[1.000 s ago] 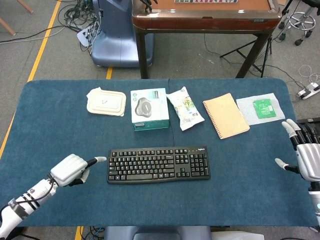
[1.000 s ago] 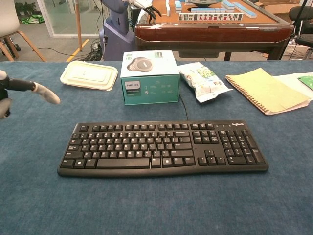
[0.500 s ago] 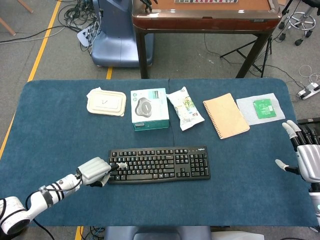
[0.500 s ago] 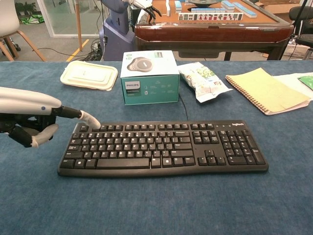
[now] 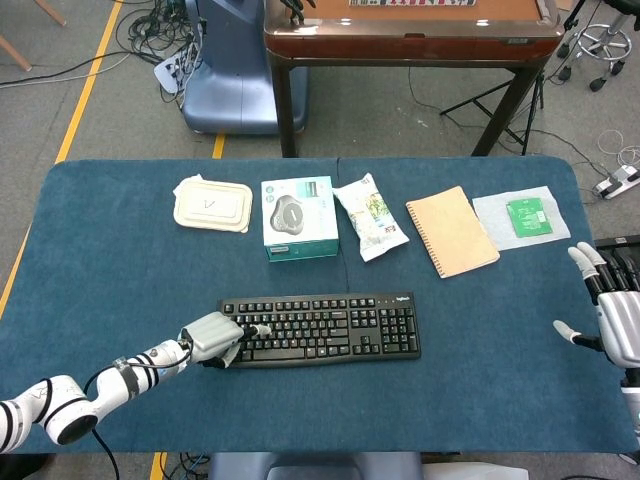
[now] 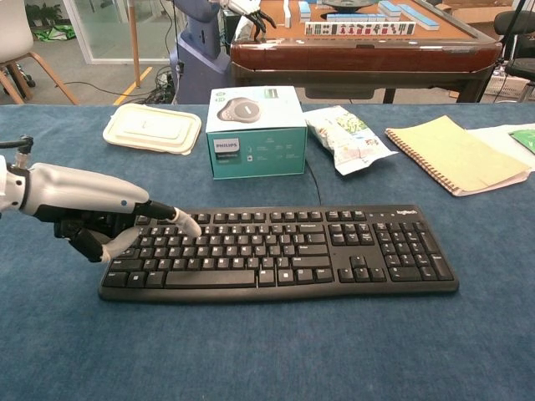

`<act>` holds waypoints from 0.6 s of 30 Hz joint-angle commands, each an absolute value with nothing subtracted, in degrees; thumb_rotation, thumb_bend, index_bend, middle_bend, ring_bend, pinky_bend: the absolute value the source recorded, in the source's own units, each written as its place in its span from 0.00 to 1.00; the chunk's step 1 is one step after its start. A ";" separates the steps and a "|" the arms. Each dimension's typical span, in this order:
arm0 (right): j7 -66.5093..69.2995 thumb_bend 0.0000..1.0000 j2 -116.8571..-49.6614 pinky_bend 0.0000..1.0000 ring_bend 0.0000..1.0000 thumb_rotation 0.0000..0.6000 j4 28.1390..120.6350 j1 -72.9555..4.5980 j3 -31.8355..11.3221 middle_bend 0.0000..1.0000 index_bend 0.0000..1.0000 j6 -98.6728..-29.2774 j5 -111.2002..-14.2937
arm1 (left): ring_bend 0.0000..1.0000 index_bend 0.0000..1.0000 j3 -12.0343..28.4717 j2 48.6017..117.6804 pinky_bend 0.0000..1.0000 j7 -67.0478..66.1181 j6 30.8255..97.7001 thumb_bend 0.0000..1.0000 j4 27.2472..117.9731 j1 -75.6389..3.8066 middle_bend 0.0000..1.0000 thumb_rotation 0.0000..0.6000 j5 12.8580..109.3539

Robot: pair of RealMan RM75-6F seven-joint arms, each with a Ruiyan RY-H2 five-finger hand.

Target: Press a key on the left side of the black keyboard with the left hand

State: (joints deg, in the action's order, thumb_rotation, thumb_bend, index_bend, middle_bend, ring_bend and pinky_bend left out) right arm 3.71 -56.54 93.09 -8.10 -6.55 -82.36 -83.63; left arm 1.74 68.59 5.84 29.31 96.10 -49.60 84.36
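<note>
Chest view: at middle left, the left hand (image 6: 92, 219) is held over the black keyboard (image 6: 280, 251) with one finger extended and the other fingers (image 6: 99, 239) curled in, holding nothing, so a single left-side key is met.

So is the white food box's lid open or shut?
Shut. The white food box lies flat with its lid down all around; nothing inside shows.

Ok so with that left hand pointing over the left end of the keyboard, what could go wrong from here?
1. The left hand has one finger out over tightly packed keys on the black keyboard; it could catch two keys at once.
2. Its curled fingers hang beside the keyboard's left edge and might nudge it.
3. The keyboard's cable runs back by the Philips box; a shove could drag it.
</note>
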 commanded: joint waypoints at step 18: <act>3.99 0.05 -56.87 0.04 0.07 1.00 92.53 -7.74 -6.40 0.04 0.00 -82.66 -83.65 | 1.00 0.12 -0.18 70.64 0.96 1.48 28.96 0.95 94.84 -51.07 1.00 1.00 79.57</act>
State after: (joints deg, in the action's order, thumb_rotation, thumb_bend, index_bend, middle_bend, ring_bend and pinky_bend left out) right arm 4.00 -56.87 92.53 -7.74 -6.40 -82.66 -83.65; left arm -0.14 70.59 1.53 28.99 94.86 -51.02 79.64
